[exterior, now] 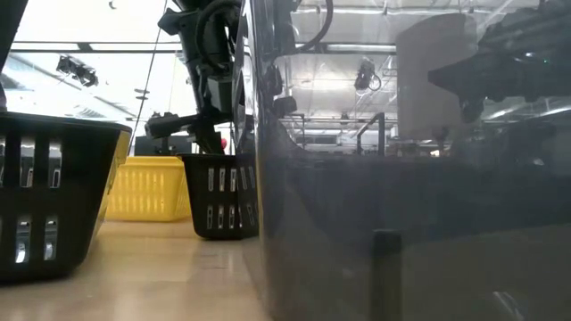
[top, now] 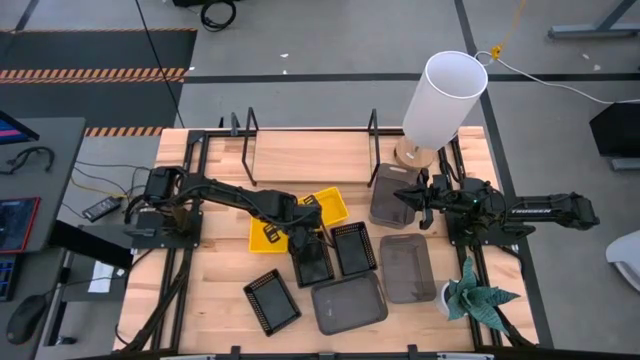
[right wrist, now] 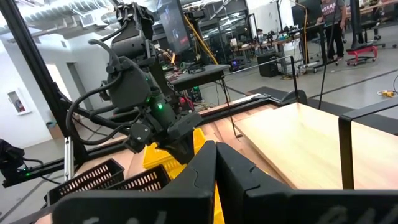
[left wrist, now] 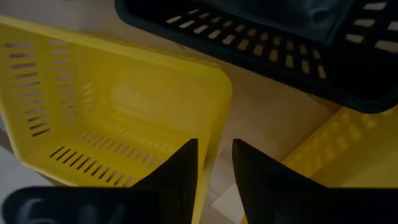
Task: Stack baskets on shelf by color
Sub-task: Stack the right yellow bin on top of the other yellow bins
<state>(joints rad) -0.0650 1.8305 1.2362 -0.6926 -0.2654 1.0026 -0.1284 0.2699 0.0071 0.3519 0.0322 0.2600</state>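
Note:
Two yellow baskets (top: pixel 268 237) (top: pixel 330 205) sit on the table at its middle, just near of the shelf (top: pixel 310 150). My left gripper (top: pixel 300 235) points steeply down between them, open. In the left wrist view it (left wrist: pixel 214 146) straddles one yellow basket's (left wrist: pixel 124 106) side wall, one finger inside and one outside. Three black baskets (top: pixel 312 262) (top: pixel 353 248) (top: pixel 272 300) and three grey baskets (top: pixel 348 303) (top: pixel 408 267) (top: pixel 390 193) rest flat on the tabletop. My right gripper (right wrist: pixel 216 162) waits shut and level at the right, beside the far grey basket.
A white lamp (top: pixel 440 100) stands on the table, right of the shelf, and black upright brackets (top: pixel 245 130) (top: pixel 375 130) rise from the shelf. A potted plant (top: pixel 475 295) is at the near right. A grey basket wall (exterior: pixel 401 223) fills much of the low view.

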